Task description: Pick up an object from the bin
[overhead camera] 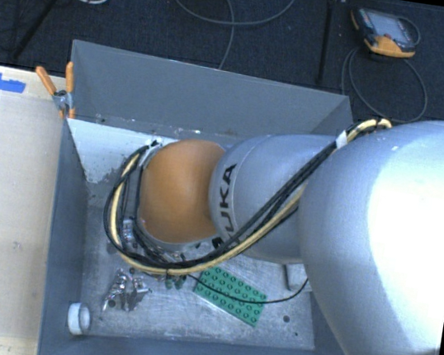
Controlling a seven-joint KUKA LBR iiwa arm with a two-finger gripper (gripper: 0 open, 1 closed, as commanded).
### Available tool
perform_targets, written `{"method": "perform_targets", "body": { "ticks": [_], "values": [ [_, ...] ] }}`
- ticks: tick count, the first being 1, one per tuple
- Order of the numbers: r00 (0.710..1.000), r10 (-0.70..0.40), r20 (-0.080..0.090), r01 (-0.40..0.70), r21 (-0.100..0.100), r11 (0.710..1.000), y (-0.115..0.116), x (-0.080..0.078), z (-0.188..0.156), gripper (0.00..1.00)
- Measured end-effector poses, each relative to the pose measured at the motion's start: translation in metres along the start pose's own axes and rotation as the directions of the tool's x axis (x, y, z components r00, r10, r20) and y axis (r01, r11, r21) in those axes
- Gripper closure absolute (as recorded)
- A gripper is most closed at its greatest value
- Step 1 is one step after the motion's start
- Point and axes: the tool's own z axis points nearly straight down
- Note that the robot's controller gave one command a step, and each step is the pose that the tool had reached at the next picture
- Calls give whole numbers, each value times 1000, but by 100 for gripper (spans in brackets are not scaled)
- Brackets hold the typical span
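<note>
silver-grey arm with black kuka lettering, orange wrist cover, black and yellow cables.

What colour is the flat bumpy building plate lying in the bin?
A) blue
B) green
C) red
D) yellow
B: the flat studded building plate on the floor of the bin is plainly green.

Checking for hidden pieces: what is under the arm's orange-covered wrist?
Showing at its lower edge: a green studded plate, partly tucked under, and a small metallic shape left of it. The bin floor straight under the wrist is covered, so anything there is hidden.
</note>
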Motion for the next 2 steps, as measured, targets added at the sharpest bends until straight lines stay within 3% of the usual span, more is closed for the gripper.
{"method": "perform_targets", "body": {
  "ticks": [1, 2],
  "values": [
    [1000, 5, 6, -5, -2, 1000, 0, -2, -3, 100],
    [997, -69, 16, 69, -1, 998, 5, 15, -133, 100]
  ]
}}
